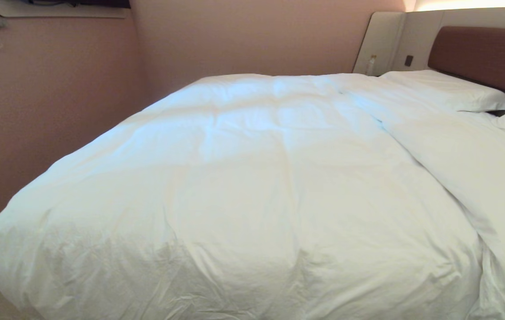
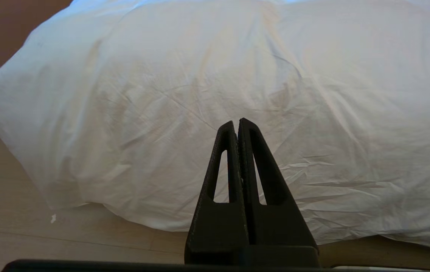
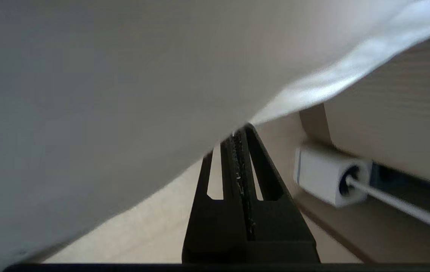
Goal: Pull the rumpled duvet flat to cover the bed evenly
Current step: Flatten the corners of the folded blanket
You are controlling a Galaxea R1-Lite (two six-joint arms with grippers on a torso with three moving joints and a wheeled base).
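The right gripper (image 3: 239,132) has its two black, wedge-shaped fingers pressed together, and the thin white hem of the duvet (image 3: 124,94) passes right at their tips, so the cloth seems pinched between them, though the tips are partly hidden by the fabric. The inner faces of the fingers (image 3: 254,166) are rough and ribbed. Above the gripper the duvet hangs as a wide, smooth, shaded sheet, with a brighter folded edge running away from the tips. Just beside the gripper, a small white box-shaped plug (image 3: 326,177) with a white cable sits against a pale wood-grain panel, and under the fingers lies the pale floor (image 3: 154,226).

The left gripper (image 2: 236,121) is closed too and holds nothing. Its slotted black fingers point at the hanging side of the duvet, which is creased there with many fine wrinkles and is puffy in shape. A rounded corner of the duvet hangs far to one side of it, and light wooden floor planks lie below.

In the head view no arm shows. The duvet (image 1: 243,178) lies over the bed (image 1: 483,53), thick and quilted in soft squares, with one long fold near the flat white pillow (image 1: 447,91) and the brown padded headboard.
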